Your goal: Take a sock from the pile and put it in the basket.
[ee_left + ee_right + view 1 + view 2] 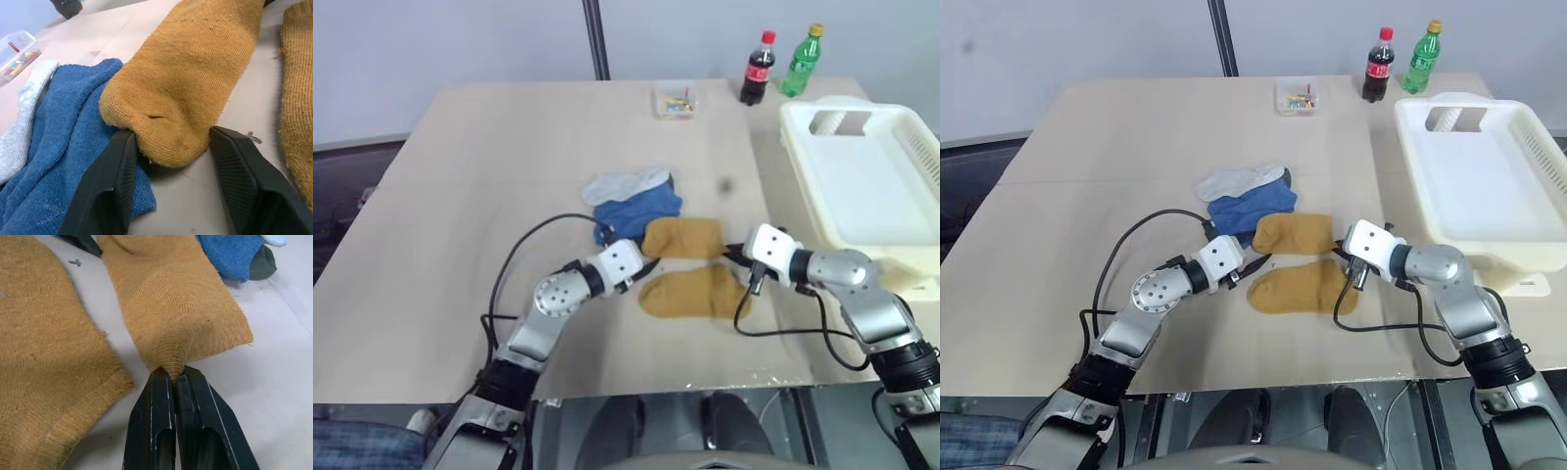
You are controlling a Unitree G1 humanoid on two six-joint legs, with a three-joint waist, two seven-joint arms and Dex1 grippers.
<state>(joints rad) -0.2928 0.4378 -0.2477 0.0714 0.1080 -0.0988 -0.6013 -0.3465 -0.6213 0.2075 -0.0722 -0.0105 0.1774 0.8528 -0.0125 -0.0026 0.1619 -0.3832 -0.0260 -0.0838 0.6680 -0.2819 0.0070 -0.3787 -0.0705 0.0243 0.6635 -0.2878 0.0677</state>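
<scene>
Right tool [176, 377] pinches the upper mustard sock [1295, 233] by one end, my left tool [171, 161] straddles the other end, jaws spread, for a two-point lift.

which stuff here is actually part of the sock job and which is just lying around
Part of the job:
- pile of socks
- mustard sock, pinched at one end by the shut right tool, left tool closing round its other end
- second mustard sock
- cream basket

Lying about:
- cola bottle
- green bottle
- small clear box
</scene>
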